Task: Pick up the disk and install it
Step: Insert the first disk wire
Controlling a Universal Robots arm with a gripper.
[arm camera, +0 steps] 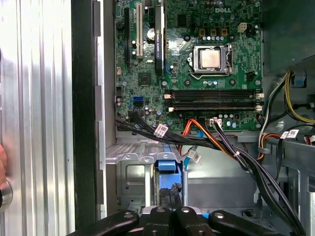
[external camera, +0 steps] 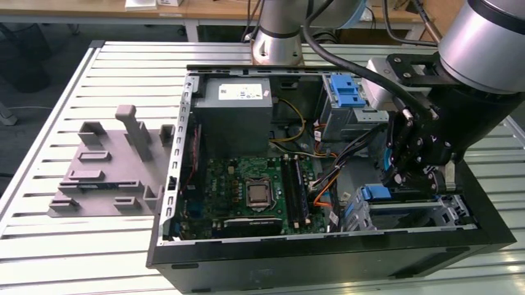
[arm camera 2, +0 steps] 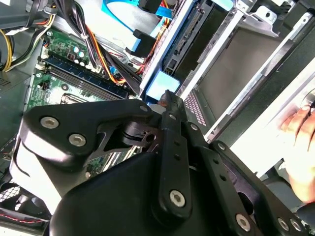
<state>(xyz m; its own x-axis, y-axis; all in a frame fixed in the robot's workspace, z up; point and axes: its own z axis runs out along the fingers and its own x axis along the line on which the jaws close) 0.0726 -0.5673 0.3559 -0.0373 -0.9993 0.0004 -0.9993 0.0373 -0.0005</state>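
Reaching down into the open computer case (external camera: 328, 264), the gripper (arm camera 2: 166, 101) has its fingers drawn together, tips against the blue end of the disk (arm camera: 167, 164); whether they pinch it cannot be told. The disk stands edge-on in the metal drive cage (arm camera: 130, 177) at the case's near corner on the exterior view's right. Bundled cables (arm camera: 226, 147) run just beside the cage, with the green motherboard (arm camera: 197, 73) beyond them. A person's hand (arm camera 2: 301, 147) lies away from the case, across a strip of the table top.
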